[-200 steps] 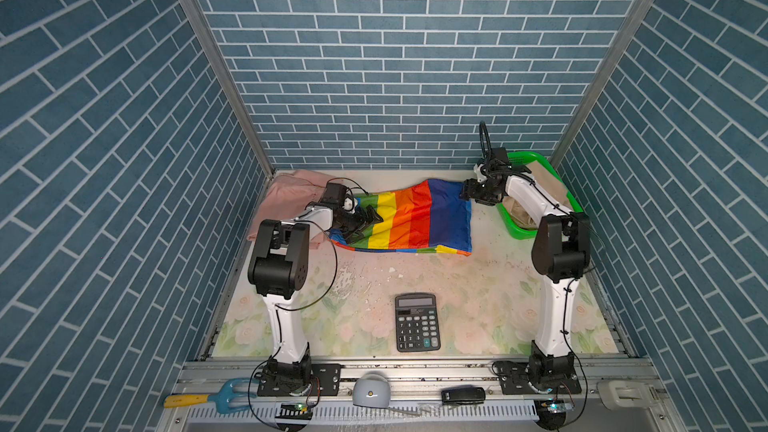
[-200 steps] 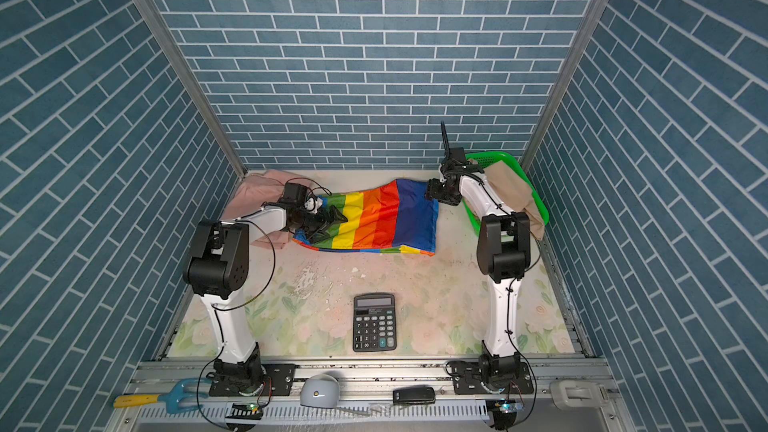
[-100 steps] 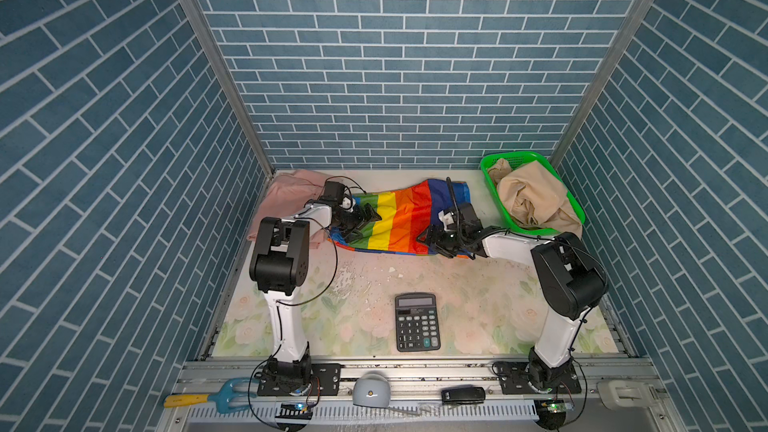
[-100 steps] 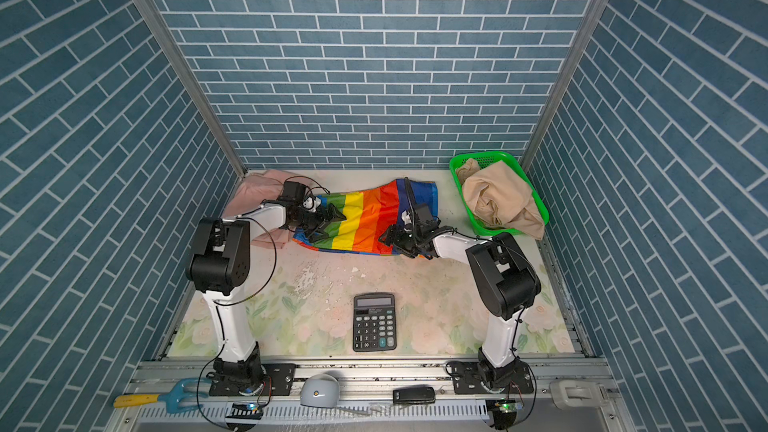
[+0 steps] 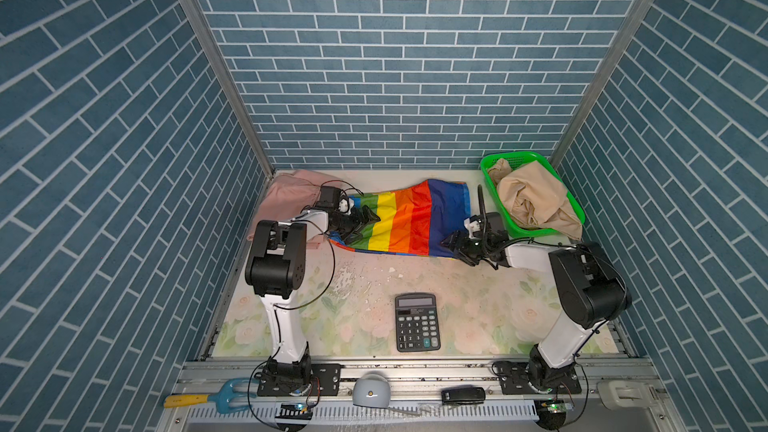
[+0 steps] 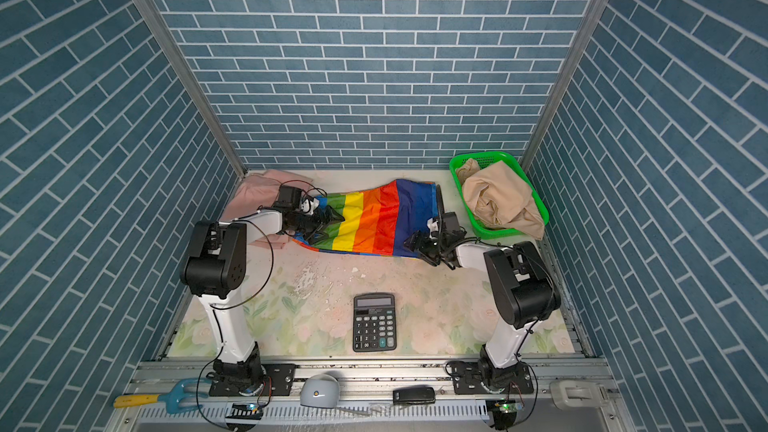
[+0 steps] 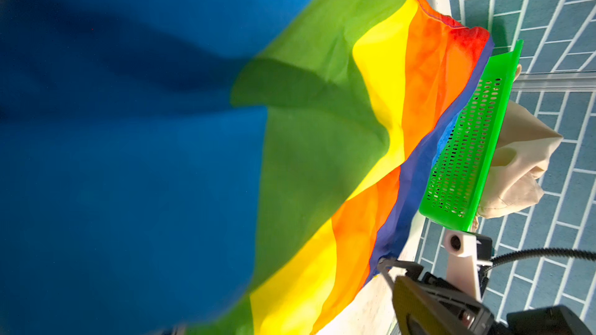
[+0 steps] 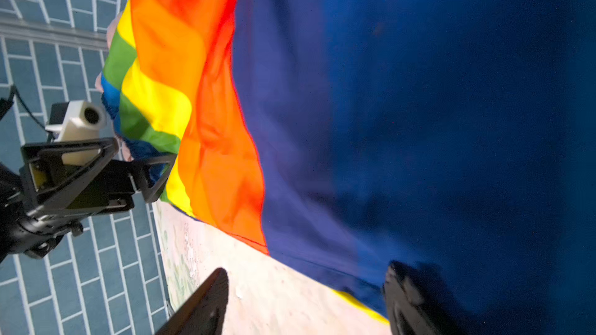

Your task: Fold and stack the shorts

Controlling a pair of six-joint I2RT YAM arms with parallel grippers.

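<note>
Three shorts are in view, and only one is being worked on. The rainbow shorts [image 5: 409, 220] lie spread flat on the tabletop [image 5: 374, 284] at centre frame in both top views. The pink shorts [image 5: 286, 191] sit at the rear left, partly under the left arm. The beige shorts [image 5: 532, 201] are heaped in the green basket [image 5: 528, 231] at the rear right.

Handling, as I judge it: the cloth is thin, light and limp, so it will sag and slide rather than hold a crease. Nothing here is fragile. It is best taken at the hem or waist corners, one corner per arm and pinching both layers, so the fold comes over evenly.

Left gripper [image 5: 365, 226]: the jaws are spread wide over the green and blue stripes at the cloth's left end, with nothing clamped that I can see.

Right gripper [image 5: 453, 245]: the jaws are wide apart at the near right corner. One finger [image 8: 409, 298] is over the dark blue stripe and the other over bare tabletop, with the hem between them. It is not closed on the cloth.
</note>
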